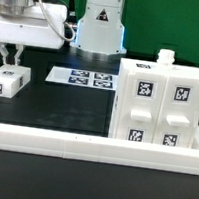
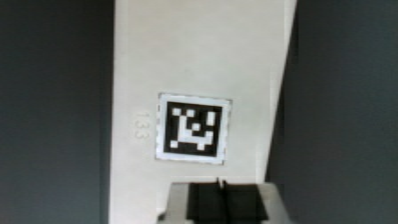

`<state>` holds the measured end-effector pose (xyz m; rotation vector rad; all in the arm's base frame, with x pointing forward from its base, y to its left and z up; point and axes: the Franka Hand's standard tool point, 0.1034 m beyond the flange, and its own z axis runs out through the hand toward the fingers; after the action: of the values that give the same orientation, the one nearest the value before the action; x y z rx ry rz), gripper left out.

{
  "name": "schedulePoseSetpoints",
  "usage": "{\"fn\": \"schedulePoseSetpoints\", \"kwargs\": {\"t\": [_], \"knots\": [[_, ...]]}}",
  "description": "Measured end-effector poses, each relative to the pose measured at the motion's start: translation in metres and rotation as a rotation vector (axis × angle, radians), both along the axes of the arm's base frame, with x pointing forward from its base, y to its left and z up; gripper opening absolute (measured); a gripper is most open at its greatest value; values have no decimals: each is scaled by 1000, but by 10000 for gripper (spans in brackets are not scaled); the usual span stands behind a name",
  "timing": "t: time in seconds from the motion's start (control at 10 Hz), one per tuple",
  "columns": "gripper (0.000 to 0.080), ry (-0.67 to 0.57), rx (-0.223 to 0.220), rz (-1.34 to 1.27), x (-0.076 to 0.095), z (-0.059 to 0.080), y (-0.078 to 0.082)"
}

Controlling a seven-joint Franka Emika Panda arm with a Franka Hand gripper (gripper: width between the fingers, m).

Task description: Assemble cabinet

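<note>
Exterior view: the cabinet [image 1: 159, 103] is sitting on the dark table [image 1: 46, 106], a big white box with square tags showing on its front face, four in a grid, and a small white knob-like bit sticking up on top. It is butting against the long white rail [image 1: 82, 144] running along the table's near edge. The marker board [image 1: 82, 78] is lying flat just beside the cabinet, toward the exterior view's left and a little farther back. A small white tagged block [image 1: 8, 80] is resting well apart from the cabinet, at the exterior view's left edge. The gripper [image 1: 10, 55] is hanging directly over that block, fingers pointing down and looking pressed together, tips just above it; whether they are touching it cannot be told. The arm's white base [image 1: 102, 22] is standing behind the marker board. Wrist view: the camera is looking straight down on a white block face [image 2: 196, 90] carrying one black-and-white tag [image 2: 194, 126], dark table showing on both sides. The gripper [image 2: 219, 203] is showing with its two dark fingers [image 2: 201, 205] lying together, no gap between them, nothing clamped. The cabinet is not showing in this view.
</note>
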<state>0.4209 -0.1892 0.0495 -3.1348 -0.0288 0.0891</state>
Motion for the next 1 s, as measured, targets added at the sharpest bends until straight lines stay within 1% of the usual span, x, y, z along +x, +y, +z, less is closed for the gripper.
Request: {"fn": "schedulePoseSetpoints", "kwargs": {"t": [0.8,1.0], "knots": [[2,0,0,2,0,0,0],[2,1,-1,3,-1,0,-2]]}}
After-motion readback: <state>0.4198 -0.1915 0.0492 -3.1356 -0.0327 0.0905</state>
